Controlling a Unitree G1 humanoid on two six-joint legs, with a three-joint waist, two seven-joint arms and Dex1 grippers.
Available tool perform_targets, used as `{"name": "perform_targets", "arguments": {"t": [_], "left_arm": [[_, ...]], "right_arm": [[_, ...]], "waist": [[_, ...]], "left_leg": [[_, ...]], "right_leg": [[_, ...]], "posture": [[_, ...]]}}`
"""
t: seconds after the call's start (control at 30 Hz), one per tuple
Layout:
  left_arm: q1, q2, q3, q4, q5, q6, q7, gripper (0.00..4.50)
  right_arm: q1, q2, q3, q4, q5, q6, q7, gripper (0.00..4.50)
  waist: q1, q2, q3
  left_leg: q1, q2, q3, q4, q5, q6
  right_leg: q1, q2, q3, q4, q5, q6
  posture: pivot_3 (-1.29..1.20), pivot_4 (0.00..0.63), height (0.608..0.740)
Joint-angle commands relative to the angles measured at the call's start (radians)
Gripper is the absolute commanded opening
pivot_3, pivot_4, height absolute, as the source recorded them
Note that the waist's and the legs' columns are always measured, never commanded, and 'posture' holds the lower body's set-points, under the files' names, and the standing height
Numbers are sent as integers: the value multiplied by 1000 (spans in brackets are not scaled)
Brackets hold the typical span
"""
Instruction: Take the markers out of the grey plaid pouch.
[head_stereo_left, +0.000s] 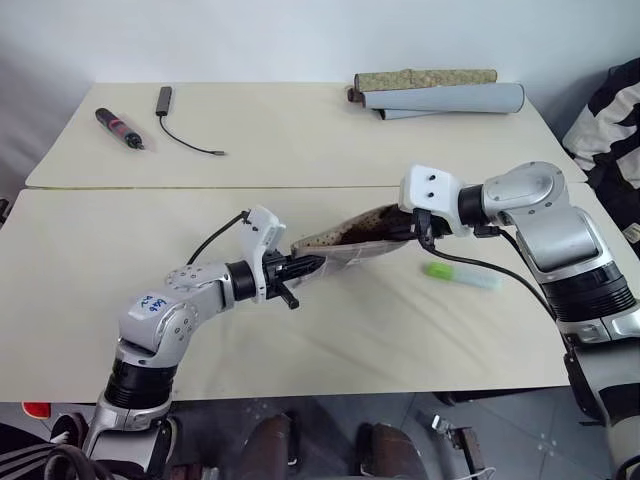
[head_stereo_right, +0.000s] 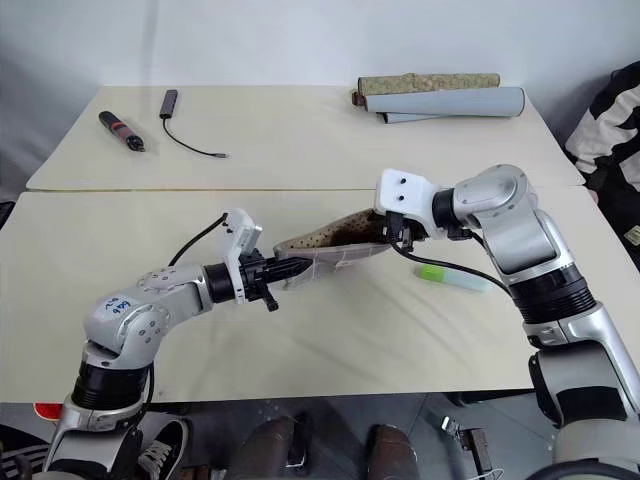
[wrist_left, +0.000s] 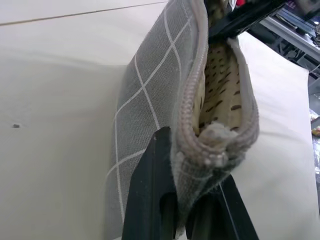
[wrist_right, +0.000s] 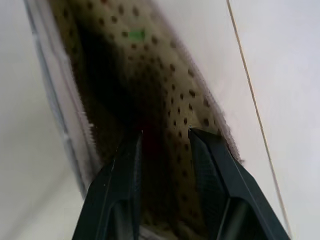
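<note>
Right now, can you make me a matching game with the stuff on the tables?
Things:
1. grey plaid pouch
2. light green marker
3. rolled grey mat
4. black cable

Places:
A. far table, near its right end
B. far table, near its left end
C. held up between both grippers
D. lying on the near table

Pairs: 1-C, 2-D, 3-A, 4-B

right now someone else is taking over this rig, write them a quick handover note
Left gripper: shut on the end of the pouch, holding it up off the table with its mouth open.
Right gripper: fingers apart, reaching into the pouch mouth; nothing visibly gripped.
Green marker: already out, lying on the table under the right arm.
Something reddish shows deep in the pouch between the right fingers, possibly the other marker; too dark to be sure.
Left to do: get that one out and set it down.
</note>
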Motion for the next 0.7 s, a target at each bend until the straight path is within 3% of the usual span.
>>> {"name": "perform_targets", "arguments": {"t": [0.03, 0.1, 0.2, 0.4, 0.7], "left_arm": [[-32, -23, 7, -30, -11, -5, 5, 0], [-33, -34, 17, -31, -25, 12, 10, 0], [-33, -47, 26, -35, -60, 57, 7, 0], [-53, -15, -14, -19, -15, 40, -19, 0], [-39, -38, 1, -29, -65, 96, -26, 0]], "right_arm": [[30, 26, -6, -106, 51, 52, 36, 1502], [32, 28, -8, -125, 50, 59, 46, 1502], [43, 43, 67, -98, -70, -63, -4, 1502], [10, 102, 152, -62, -225, -141, -76, 1502], [0, 127, 117, -66, -213, -83, -55, 1502]], "waist": [[1, 0, 0], [0, 0, 0], [0, 0, 0], [-7, 0, 0], [-3, 0, 0]], "left_leg": [[0, 0, 0, 0, 0, 0], [0, 0, 0, 0, 0, 0], [0, 0, 0, 0, 0, 0], [1, 0, 0, 0, 0, -1], [1, 0, 0, 0, 1, -1]], "right_leg": [[0, 0, 0, 0, 0, 0], [0, 0, 0, 0, 0, 0], [0, 0, 0, 0, 0, 0], [0, 0, 0, 1, 0, 0], [0, 0, 0, 0, 0, 0]], "posture": [[0, 150, 740], [0, 150, 740], [0, 150, 740], [0, 150, 740], [0, 150, 740]]}}
